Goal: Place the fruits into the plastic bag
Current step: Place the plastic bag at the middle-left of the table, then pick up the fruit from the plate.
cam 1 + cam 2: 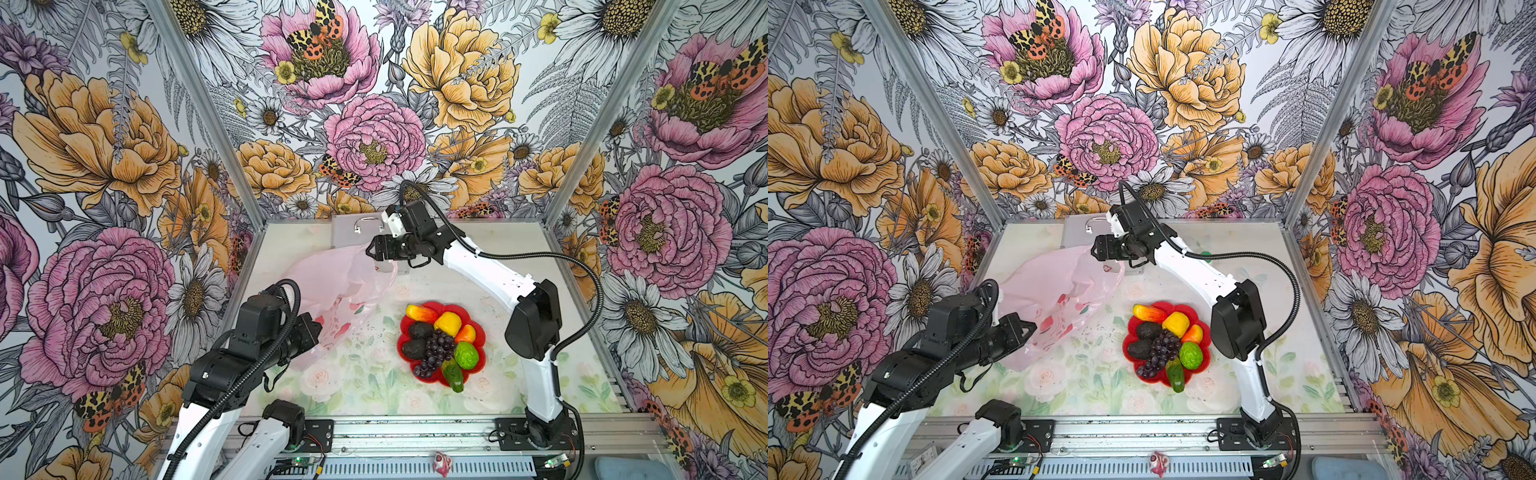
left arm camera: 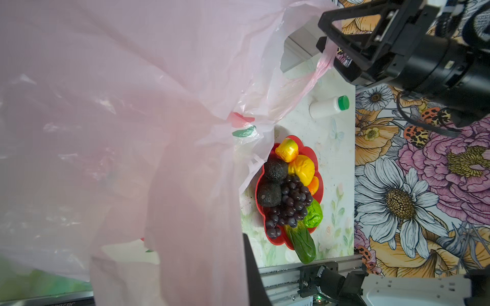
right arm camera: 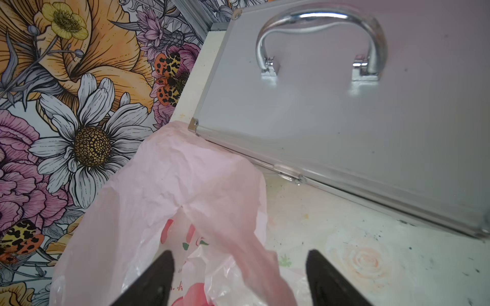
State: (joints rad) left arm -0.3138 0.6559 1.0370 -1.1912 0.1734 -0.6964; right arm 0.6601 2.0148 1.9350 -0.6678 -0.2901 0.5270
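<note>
Beside the plate [image 1: 480, 345] | left gripper [image 1: 318, 332] clamped plastic bag [image 1: 345, 274], right gripper [image 1: 370, 249] gaped, gripping nothing | step: bag-opening | next, probably: grab fruits [image 1: 436, 340]

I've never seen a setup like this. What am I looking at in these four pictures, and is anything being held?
Two robot arms with pincer grippers work on a table. Two pictures look down from overhead, side by side; the other two come from cameras on each arm's wrist. On the table: a pink bag, a red plate piled with toy fruits, a silver case at the back and a white bottle. The left gripper is shut on the bag's edge; the right gripper is open, a bag handle lying loose between its fingers.
</note>
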